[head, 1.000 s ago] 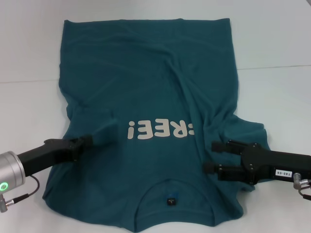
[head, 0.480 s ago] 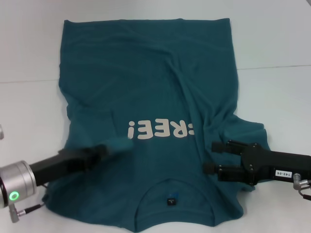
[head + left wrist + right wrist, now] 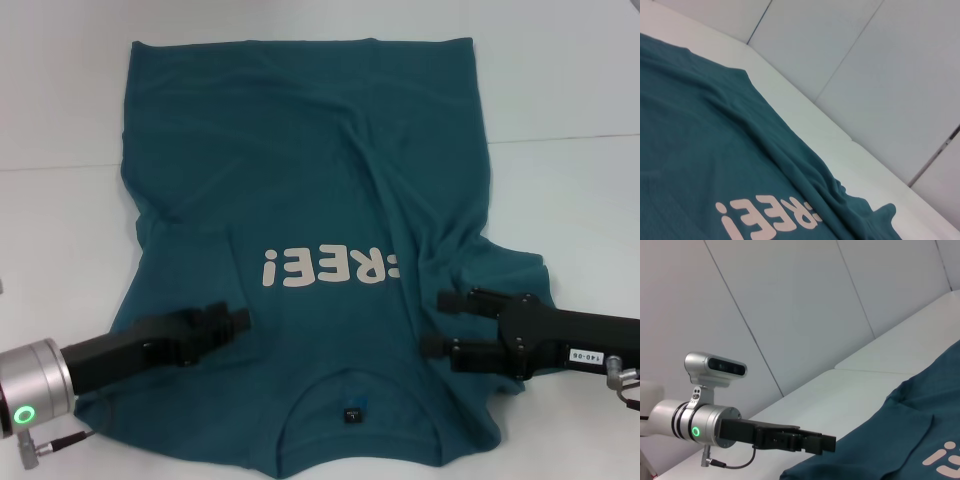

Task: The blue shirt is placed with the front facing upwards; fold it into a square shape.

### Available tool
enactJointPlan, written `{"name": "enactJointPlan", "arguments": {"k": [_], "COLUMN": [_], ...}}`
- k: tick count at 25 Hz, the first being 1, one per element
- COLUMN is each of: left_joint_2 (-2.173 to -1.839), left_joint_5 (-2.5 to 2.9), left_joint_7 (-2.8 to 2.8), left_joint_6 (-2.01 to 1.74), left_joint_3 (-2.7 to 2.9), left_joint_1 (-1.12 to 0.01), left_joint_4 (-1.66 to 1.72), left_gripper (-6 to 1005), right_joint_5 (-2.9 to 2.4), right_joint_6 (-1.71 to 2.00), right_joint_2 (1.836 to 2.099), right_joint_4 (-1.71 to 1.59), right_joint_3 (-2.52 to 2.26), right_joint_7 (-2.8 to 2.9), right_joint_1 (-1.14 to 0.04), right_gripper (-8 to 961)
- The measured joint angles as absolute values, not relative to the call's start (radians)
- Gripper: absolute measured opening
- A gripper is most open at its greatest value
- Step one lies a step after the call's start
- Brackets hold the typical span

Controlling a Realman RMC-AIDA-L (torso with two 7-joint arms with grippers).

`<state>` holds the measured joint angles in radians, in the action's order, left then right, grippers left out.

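Blue shirt [image 3: 320, 230] lies spread front-up on the white table [image 3: 570, 90], collar and small dark neck label [image 3: 352, 413] at the near edge, hem at the far edge, cream lettering [image 3: 330, 268] across the chest, diagonal creases running toward its right sleeve. Left gripper [image 3: 232, 321] sits low over the shirt's near left part, below and left of the lettering; its fingers are slightly apart. Right gripper [image 3: 437, 322] hovers at the shirt's near right side by the sleeve, its two fingers [image 3: 452, 299] apart, clamping nothing.
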<state>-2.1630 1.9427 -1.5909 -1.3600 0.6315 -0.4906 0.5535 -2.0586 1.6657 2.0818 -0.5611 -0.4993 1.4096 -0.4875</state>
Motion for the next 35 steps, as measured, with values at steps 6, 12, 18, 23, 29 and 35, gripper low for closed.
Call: {"name": "enactJointPlan", "arguments": {"k": [6, 12, 18, 23, 29, 35], "left_joint_2": [-2.160, -2.160, -2.160, -2.163, -2.165, -2.166], "left_joint_5": [1.927, 1.913, 1.918, 1.924, 1.940, 1.941], "left_joint_7": [-1.590, -1.589, -1.502, -1.425, -1.378, -1.363], "left_joint_6": [-1.381, -1.404, -1.408, -1.457, -1.484, -1.475], "left_joint_3": [0.630, 0.633, 0.644, 0.645, 0.673, 0.682], "left_joint_1": [-0.496, -0.499, -0.497, -0.489, -0.488, -0.495], "left_joint_4": [0.563, 0.586, 0.592, 0.589, 0.574, 0.541], "left_gripper": [612, 780, 886, 887, 887, 887], "right_joint_5": [-2.056, -2.054, -2.056, -2.092, -2.151, -2.264], "right_joint_6": [1.667, 1.658, 1.633, 1.527, 1.427, 1.337], "right_joint_2": [2.073, 2.053, 2.027, 2.012, 1.977, 1.957], "right_joint_4": [-0.567, -0.571, -0.615, -0.712, -0.764, -0.760], "right_joint_3": [-0.493, -0.466, -0.414, -0.422, -0.427, -0.428], "right_joint_7": [1.420, 1.428, 1.511, 1.704, 1.958, 2.154], "right_joint_1": [-0.475, -0.448, -0.430, -0.426, -0.448, -0.498], "right_gripper": [805, 803, 801, 799, 797, 795]}}
